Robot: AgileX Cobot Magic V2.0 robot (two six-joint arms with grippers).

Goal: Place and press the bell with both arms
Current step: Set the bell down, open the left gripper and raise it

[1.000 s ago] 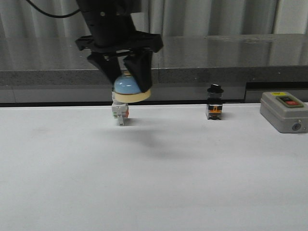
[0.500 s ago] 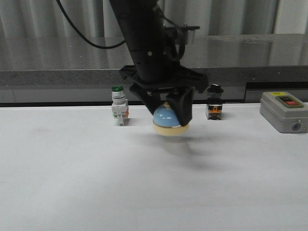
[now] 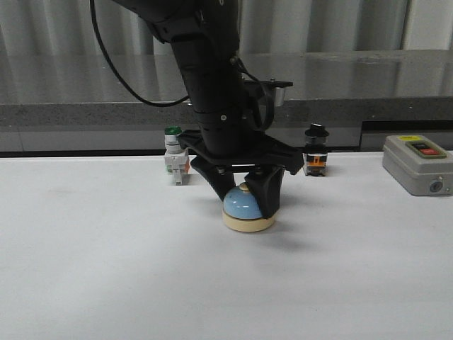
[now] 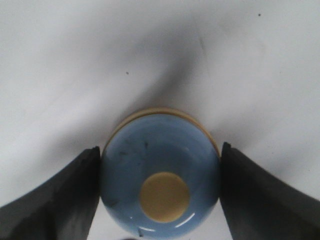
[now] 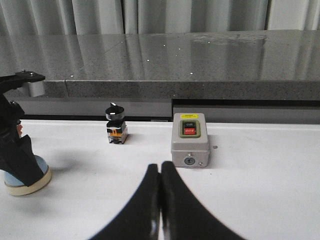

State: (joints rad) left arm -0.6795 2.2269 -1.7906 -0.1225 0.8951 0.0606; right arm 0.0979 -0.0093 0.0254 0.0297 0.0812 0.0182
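The light-blue bell [image 3: 243, 207] with its cream base rests on the white table in the middle of the front view. My left gripper [image 3: 243, 202] points straight down and is shut on it, one finger on each side of the dome. In the left wrist view the bell [image 4: 160, 177] fills the gap between the fingers [image 4: 60, 200], with its cream button facing up. In the right wrist view the bell [image 5: 27, 175] sits at the far left, partly hidden by a left finger. My right gripper [image 5: 160, 170] is shut and empty, low over the table, and is out of the front view.
A green-capped white pushbutton [image 3: 173, 156] stands behind the bell to the left. A black-knobbed switch [image 3: 316, 152] stands behind to the right. A grey switch box [image 3: 417, 164] sits at the right edge, also in the right wrist view [image 5: 190, 140]. A dark counter runs along the back.
My left arm has carried the bell rightward and down, from in front of the green pushbutton to the table's middle. The bell now rests on the table.
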